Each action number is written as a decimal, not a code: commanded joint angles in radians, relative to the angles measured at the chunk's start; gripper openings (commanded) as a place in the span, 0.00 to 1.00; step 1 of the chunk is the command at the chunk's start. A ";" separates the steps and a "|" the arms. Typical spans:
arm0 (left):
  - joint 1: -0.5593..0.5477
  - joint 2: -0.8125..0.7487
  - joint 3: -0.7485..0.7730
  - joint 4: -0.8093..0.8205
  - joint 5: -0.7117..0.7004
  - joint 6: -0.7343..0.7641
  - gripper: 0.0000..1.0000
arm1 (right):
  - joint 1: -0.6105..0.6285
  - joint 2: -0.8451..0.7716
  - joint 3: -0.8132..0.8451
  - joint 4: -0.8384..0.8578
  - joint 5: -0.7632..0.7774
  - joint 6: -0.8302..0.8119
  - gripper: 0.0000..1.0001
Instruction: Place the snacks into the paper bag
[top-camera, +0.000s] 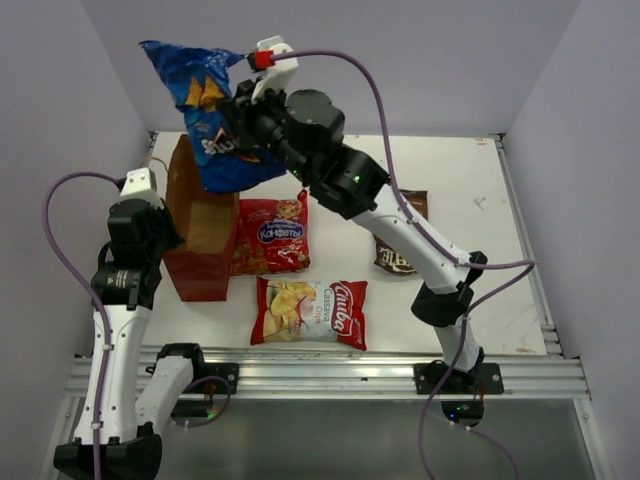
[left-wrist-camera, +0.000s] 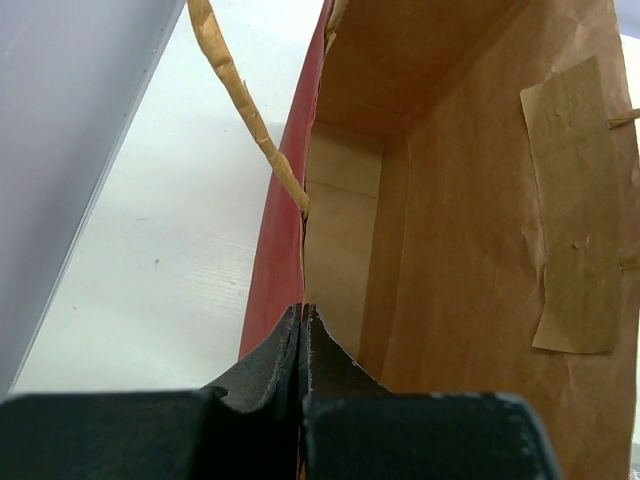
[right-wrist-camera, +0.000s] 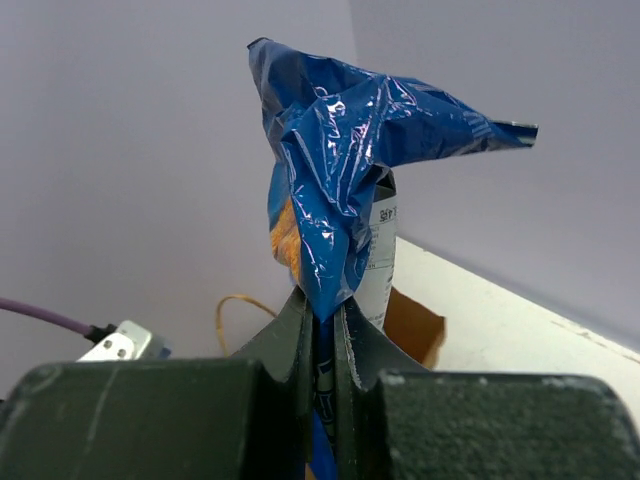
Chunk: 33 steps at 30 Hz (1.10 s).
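Note:
The paper bag (top-camera: 200, 235) stands upright at the table's left, red outside and brown inside (left-wrist-camera: 470, 200). My left gripper (left-wrist-camera: 302, 322) is shut on its left wall at the rim. The right gripper (right-wrist-camera: 325, 310) is shut on the blue Doritos bag (right-wrist-camera: 340, 150), which hangs in the air (top-camera: 205, 120) over the back of the paper bag's mouth (right-wrist-camera: 415, 325). Three snacks lie flat on the table. These are a red bag with a blue oval logo (top-camera: 272, 235), a red-white cassava chips bag (top-camera: 310, 312) and a dark brown bag (top-camera: 400, 250) partly under the right arm.
A string handle (left-wrist-camera: 240, 100) arcs from the paper bag's rim on the left wall's side. White walls close in the table at left, back and right. A metal rail (top-camera: 330, 370) runs along the near edge by the arm bases.

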<state>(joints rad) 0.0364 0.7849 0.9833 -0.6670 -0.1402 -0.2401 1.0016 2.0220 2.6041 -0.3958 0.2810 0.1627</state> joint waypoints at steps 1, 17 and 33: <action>-0.015 -0.016 -0.011 0.047 0.005 0.022 0.00 | 0.063 0.027 0.045 0.166 0.084 -0.031 0.00; -0.053 -0.030 -0.014 0.046 -0.038 0.022 0.00 | 0.109 0.155 -0.023 0.264 0.046 -0.011 0.00; -0.061 -0.022 -0.018 0.046 -0.052 0.016 0.00 | 0.149 0.293 0.047 0.448 0.047 0.064 0.00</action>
<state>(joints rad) -0.0147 0.7647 0.9684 -0.6655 -0.1894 -0.2394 1.1309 2.3371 2.5629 -0.1421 0.3237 0.1917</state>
